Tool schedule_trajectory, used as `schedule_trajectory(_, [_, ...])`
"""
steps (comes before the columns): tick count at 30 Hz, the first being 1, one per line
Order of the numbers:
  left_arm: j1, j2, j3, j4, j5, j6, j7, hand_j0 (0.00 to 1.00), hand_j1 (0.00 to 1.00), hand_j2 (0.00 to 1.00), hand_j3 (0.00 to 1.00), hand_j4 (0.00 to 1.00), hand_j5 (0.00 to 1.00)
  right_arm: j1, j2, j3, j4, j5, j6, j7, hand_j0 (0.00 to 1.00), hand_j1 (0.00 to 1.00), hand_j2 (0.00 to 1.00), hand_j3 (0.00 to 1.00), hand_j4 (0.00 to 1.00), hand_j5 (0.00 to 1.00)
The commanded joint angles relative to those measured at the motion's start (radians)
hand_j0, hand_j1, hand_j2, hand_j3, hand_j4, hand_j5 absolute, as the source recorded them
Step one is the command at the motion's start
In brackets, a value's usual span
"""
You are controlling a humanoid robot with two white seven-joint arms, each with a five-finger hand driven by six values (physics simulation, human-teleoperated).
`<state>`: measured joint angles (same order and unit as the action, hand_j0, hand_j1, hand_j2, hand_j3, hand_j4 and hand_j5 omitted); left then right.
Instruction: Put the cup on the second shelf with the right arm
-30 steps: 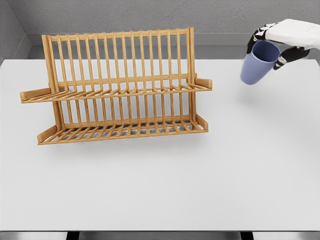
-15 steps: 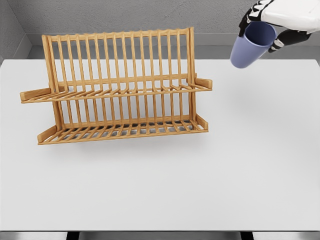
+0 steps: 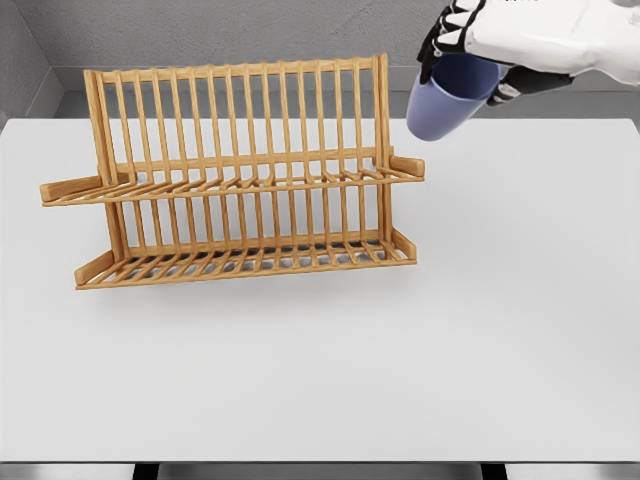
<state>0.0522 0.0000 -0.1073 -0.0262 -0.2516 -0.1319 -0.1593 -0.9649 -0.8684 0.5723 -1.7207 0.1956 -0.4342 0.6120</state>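
Head view: right hand [image 3: 500, 40] grips cup [image 3: 445, 100], tilted, base lower-left.

Bright, even overhead light; sharp render, with a faint soft shadow under the rack [image 3: 240, 180].

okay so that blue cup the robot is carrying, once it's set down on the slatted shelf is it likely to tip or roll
Probably somewhat tippy. The blue cup, held tilted by the right hand, looks taller than wide. The upper shelf of the wooden dish rack is spaced slats, so its base may sit unevenly. If it falls over, its round wall would likely roll.
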Motion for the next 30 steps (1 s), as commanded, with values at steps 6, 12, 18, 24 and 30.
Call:
schedule_trajectory(6, [0.0,0.0,0.0,0.0,0.0,0.0,0.0,1.0,1.0,1.0,1.0,1.0,1.0,-0.002,0.046,0.009,-0.034,-0.005,-0.021,-0.001,0.56,0.56,0.56,0.56,0.56,0.56])
schedule_trajectory(12, [0.0,0.0,0.0,0.0,0.0,0.0,0.0,1.0,1.0,1.0,1.0,1.0,1.0,-0.015,0.092,0.014,-0.034,-0.005,-0.02,-0.001,0.56,0.56,0.56,0.56,0.56,0.56])
schedule_trajectory(18, [0.0,0.0,0.0,0.0,0.0,0.0,0.0,1.0,1.0,1.0,1.0,1.0,1.0,-0.008,0.109,0.057,-0.034,-0.005,-0.017,-0.001,0.57,0.57,0.57,0.57,0.57,0.57])
schedule_trajectory(24, [0.0,0.0,0.0,0.0,0.0,0.0,0.0,1.0,1.0,1.0,1.0,1.0,1.0,0.0,0.106,0.078,-0.034,-0.005,-0.018,-0.001,0.57,0.57,0.57,0.57,0.57,0.57])
schedule_trajectory(30, [0.0,0.0,0.0,0.0,0.0,0.0,0.0,1.0,1.0,1.0,1.0,1.0,1.0,0.015,0.095,0.1,-0.033,-0.005,-0.018,-0.001,0.57,0.57,0.57,0.57,0.57,0.57])
